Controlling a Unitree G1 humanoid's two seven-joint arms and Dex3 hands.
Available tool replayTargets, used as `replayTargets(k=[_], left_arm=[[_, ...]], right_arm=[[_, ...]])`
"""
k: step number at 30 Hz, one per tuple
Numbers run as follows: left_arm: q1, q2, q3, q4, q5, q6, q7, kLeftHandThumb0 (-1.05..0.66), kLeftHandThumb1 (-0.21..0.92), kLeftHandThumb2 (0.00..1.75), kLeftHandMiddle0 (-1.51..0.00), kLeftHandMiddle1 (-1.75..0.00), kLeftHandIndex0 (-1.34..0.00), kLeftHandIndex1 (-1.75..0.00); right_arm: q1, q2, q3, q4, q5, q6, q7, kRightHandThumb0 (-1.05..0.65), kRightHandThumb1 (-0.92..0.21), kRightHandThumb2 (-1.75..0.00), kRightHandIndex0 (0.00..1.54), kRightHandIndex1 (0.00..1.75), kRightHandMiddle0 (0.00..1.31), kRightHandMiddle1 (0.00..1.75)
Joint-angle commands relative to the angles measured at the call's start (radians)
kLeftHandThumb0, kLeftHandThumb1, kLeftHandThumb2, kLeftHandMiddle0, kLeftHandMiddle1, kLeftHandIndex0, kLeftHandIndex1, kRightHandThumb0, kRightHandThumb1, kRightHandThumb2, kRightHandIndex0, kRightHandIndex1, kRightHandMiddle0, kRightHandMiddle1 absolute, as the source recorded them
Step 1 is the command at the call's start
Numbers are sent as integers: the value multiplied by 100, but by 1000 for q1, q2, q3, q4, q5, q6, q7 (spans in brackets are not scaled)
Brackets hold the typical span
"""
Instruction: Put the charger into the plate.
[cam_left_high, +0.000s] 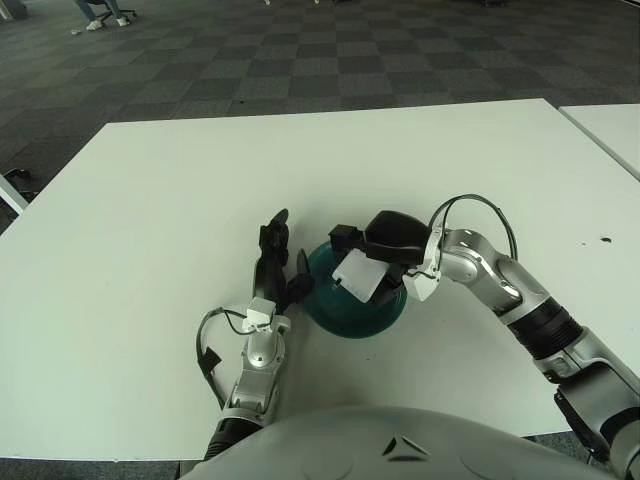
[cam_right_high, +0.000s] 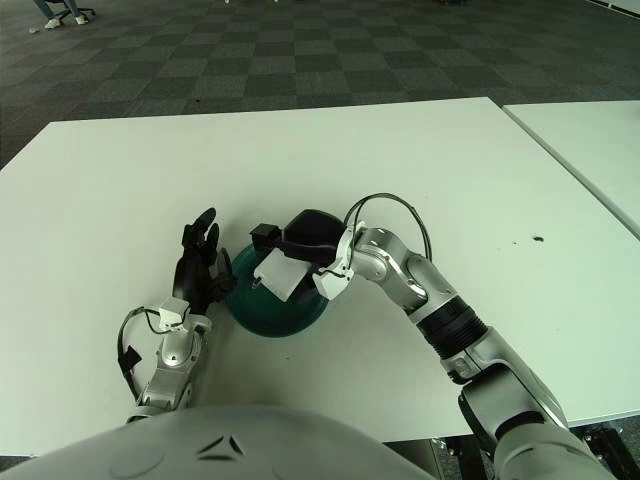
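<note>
Charger (cam_left_high: 360, 275), white block, sits tilted over the plate's bowl, gripped by the right hand; can't tell if it touches the plate surface. Largest first: white table (cam_left_high: 150, 220) carries everything. Teal plate (cam_left_high: 355, 310) sits well back from the front edge at centre. Right hand (cam_left_high: 385, 245) reaches in from the right, fingers closed around the charger, hovering over the plate's far rim. Left hand (cam_left_high: 277, 262) is just left of the plate, fingers straight and spread, holding nothing, thumb at the plate's left rim.
</note>
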Motion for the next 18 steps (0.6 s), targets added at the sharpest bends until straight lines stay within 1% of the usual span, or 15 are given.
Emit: replayTargets(k=[1, 11, 13, 14, 15, 16, 17, 18], left_arm=[[75, 6, 13, 50, 2, 14, -13, -85, 92, 103, -25, 0, 0, -75], [79, 8, 16, 41, -2, 21, -31, -85, 92, 104, -24, 0, 0, -72], [79, 9, 16, 40, -2, 23, -33, -85, 92, 104, -24, 0, 0, -72], [80, 11, 18, 39, 1, 23, -33, -85, 92, 104, -25, 0, 0, -72], [80, 12, 19, 40, 3, 22, -32, -85, 92, 104, -25, -1, 0, -73], [81, 13, 21, 37, 6, 24, -31, -85, 92, 104, -25, -1, 0, -73], [82, 14, 22, 35, 7, 25, -31, -85, 92, 105, -25, -1, 0, -73], [83, 14, 22, 33, 8, 26, -31, -85, 92, 105, -25, -1, 0, -73]], right_arm=[[-11, 5, 0, 23, -16, -10, -9, -41, -58, -98, 107, 175, 41, 175], [-20, 17, -2, 48, -33, -14, -10, -40, -60, -96, 106, 175, 40, 175], [-24, 19, -4, 53, -33, -20, -15, -40, -62, -94, 101, 175, 39, 175], [-25, 20, -6, 54, -38, -27, -27, -40, -64, -90, 96, 175, 37, 175], [-26, 21, -8, 56, -42, -32, -35, -56, -74, -86, 82, 175, 32, 174], [-28, 21, -10, 61, -51, -45, -53, -61, -78, -85, 77, 175, 30, 174], [-29, 21, -11, 65, -58, -55, -66, -73, -83, -86, 53, 155, 20, 166], [-30, 21, -12, 68, -62, -61, -74, -81, -86, -86, 38, 141, 14, 161]])
